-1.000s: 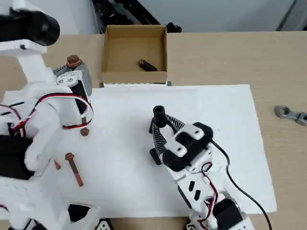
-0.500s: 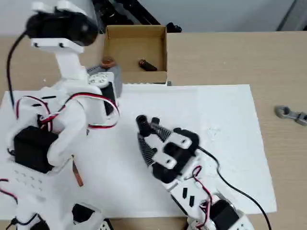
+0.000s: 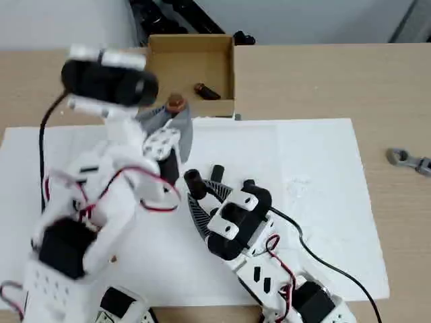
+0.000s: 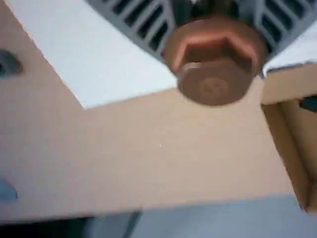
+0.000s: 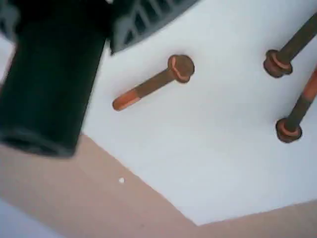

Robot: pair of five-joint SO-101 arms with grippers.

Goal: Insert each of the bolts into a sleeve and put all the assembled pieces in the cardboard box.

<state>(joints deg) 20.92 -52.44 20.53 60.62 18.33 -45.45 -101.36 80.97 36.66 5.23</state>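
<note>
My left gripper [image 3: 174, 116] is shut on a copper-headed bolt [image 3: 176, 102], held head-up just in front of the cardboard box's [image 3: 202, 108] front wall. In the left wrist view the bolt head [image 4: 214, 64] sits between grey fingers, its shank hidden, with the box [image 4: 286, 131] beside it. One assembled dark piece [image 3: 207, 92] lies inside the box. My right gripper [image 3: 202, 192] is shut on a black sleeve [image 3: 194, 180] above the white sheet's middle. In the right wrist view the sleeve [image 5: 49, 74] hangs over three loose bolts [image 5: 156, 82] [image 5: 290, 47] [image 5: 297, 111] lying on the sheet.
A white sheet [image 3: 303, 202] covers most of the wooden table. A metal wrench [image 3: 407, 160] lies off the sheet at the right edge. Dark equipment [image 3: 161, 17] stands behind the box. The left arm's white body covers the sheet's left part.
The left arm has swung from the sheet's left side toward the box, carrying the bolt. The right gripper has shifted left with the sleeve.
</note>
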